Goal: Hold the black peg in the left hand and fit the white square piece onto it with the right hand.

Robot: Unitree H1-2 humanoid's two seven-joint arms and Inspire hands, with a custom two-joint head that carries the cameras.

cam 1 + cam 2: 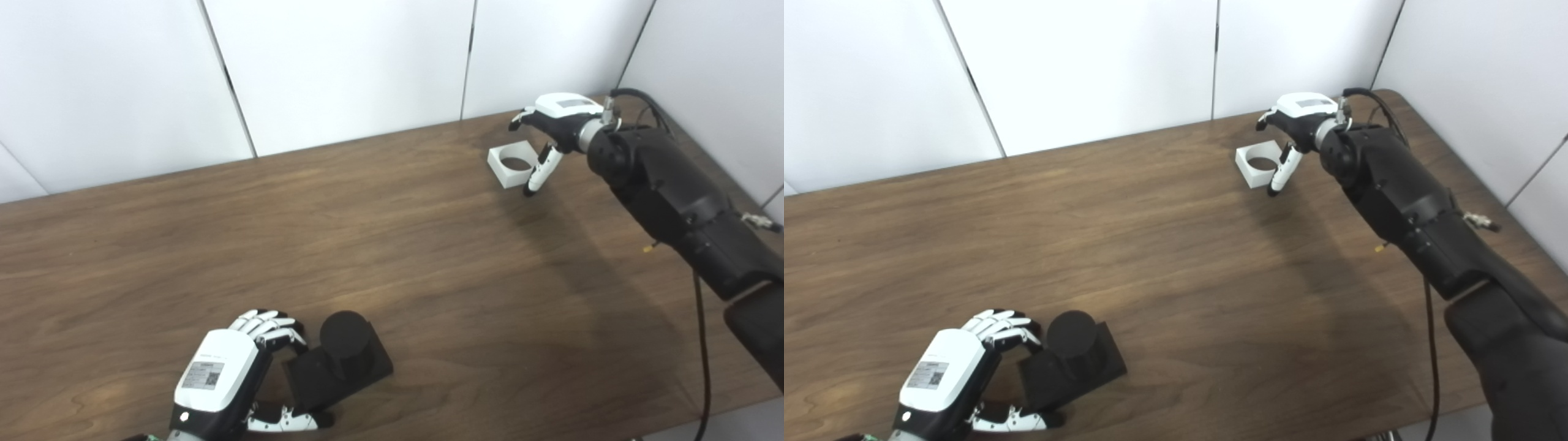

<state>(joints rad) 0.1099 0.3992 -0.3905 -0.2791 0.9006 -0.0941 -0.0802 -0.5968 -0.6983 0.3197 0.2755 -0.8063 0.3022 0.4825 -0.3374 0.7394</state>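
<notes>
The peg (346, 358) is matte black, and the square piece (511, 164) is plain white. Both rest on a table (392, 245) of dark brown wood grain; the hands (214, 380) are white and black.

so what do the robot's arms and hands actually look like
Each robot hand, left and right, has a white shell on its back over a black body, with white and black fingers. The left shell carries a grey label with a QR code. The right arm is bulky matte black, with a silver wrist connector and a black cable trailing down.
</notes>
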